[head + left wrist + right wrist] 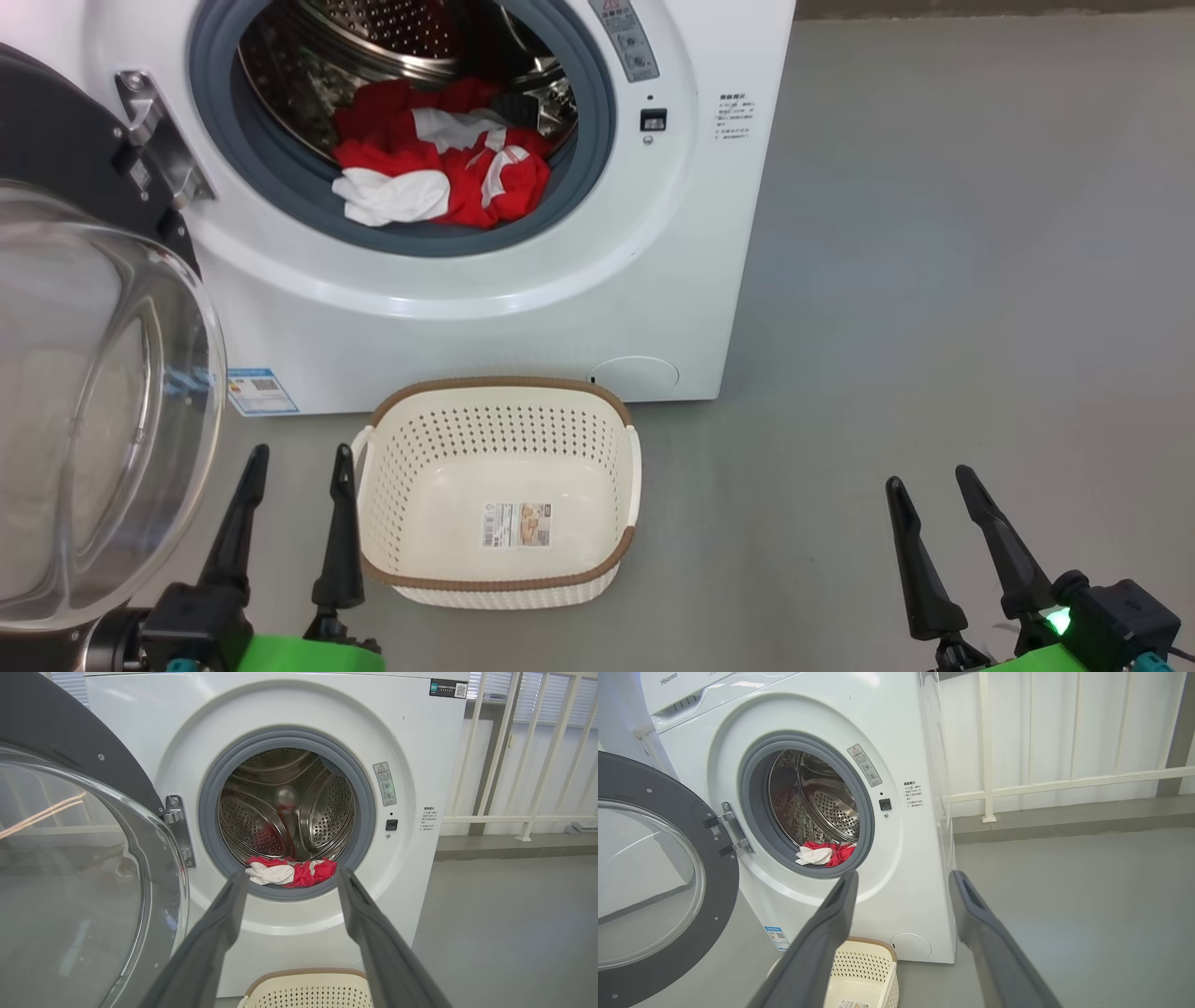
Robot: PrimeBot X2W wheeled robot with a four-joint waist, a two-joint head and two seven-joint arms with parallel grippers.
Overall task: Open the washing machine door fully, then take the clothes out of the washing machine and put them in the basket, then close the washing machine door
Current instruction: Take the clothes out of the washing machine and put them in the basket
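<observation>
Left gripper (302, 453) and right gripper (929, 477), jaws open and empty, flank the basket (499, 383) on the floor (934, 280) in the head view; clothes (439, 168) lie in the washing machine (523, 317). Left wrist view crops the open washing machine door (79, 858). Right wrist view: that gripper half hides the basket.

Pretty plain surroundings tbh: smooth grey floor (934, 280), slightly shiny. Further back a white metal railing (1064, 784) stands on a low grey kerb (1064, 823), with a pale wall (1031, 728) with vertical lines right behind it.
</observation>
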